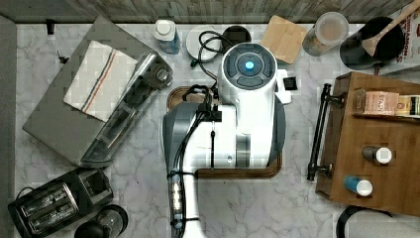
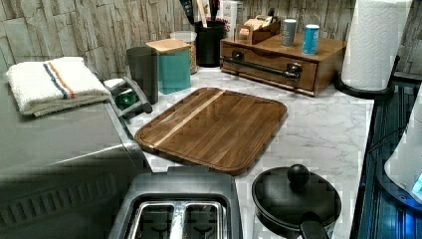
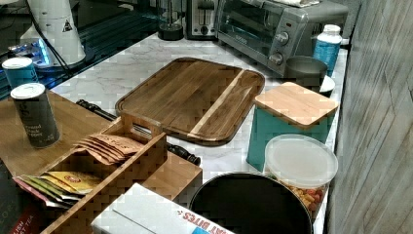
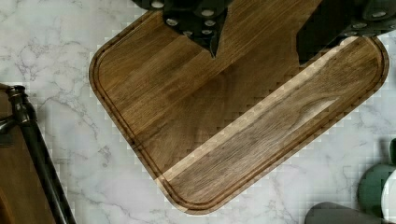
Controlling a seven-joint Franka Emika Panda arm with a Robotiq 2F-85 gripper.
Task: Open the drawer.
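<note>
The drawer (image 2: 271, 74) is the front of a low wooden cabinet (image 1: 376, 129) at the top view's right, and it sits flush and closed. Its long black bar handle (image 1: 318, 134) (image 2: 259, 67) faces the counter's middle, and in the right view the handle (image 3: 182, 152) is partly hidden by a tea box. My gripper (image 4: 259, 53) hangs open above the dark cutting board (image 4: 224, 130), with nothing between its black fingers (image 4: 205, 32). The handle (image 4: 35, 154) lies off to the side of the gripper, well apart from it. In the top view the white arm (image 1: 237, 124) covers the gripper.
On the cabinet top stand two small cans (image 1: 377, 154) (image 1: 357, 185) and a tea box (image 3: 112, 161). A toaster oven (image 1: 74, 124), a toaster (image 1: 54, 203), a teal canister (image 2: 174, 67), a paper towel roll (image 2: 373, 45) and a black pot lid (image 2: 296, 196) ring the cutting board (image 2: 214, 127).
</note>
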